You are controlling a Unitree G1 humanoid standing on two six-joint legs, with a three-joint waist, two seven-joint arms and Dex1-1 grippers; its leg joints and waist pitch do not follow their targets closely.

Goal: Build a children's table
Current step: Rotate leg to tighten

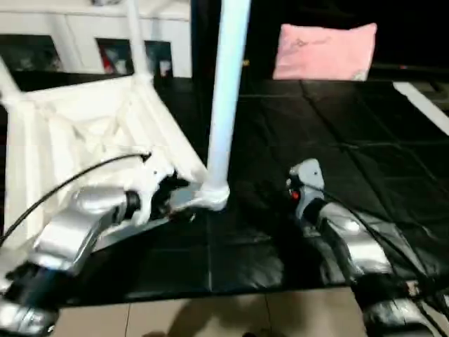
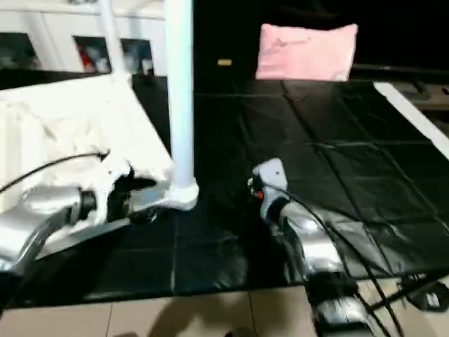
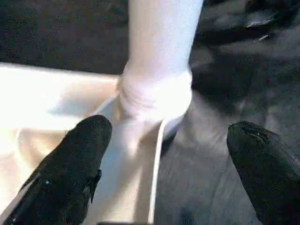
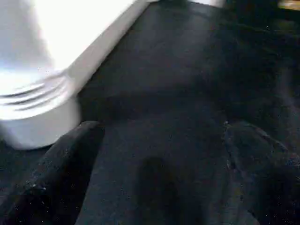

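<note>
The children's table (image 1: 84, 133) lies upside down on a black mat, its ribbed white underside facing up. A long white leg (image 1: 228, 91) stands upright in the near right corner socket (image 1: 214, 195). A second leg (image 1: 135, 35) rises at the far corner and a third (image 1: 7, 84) at the left edge. My left gripper (image 3: 168, 136) is open just short of that near socket, one finger (image 3: 70, 173) over the table's underside and the other (image 3: 262, 164) over the mat. My right gripper (image 4: 159, 140) is open low over the mat, right of the same socket (image 4: 33, 117), holding nothing.
A pink pillow (image 1: 324, 50) leans at the back of the mat. A white cabinet with glass doors (image 1: 84, 35) stands behind the table. A white strip (image 1: 421, 102) lies at the mat's right edge. Tiled floor (image 1: 210, 316) borders the mat's near edge.
</note>
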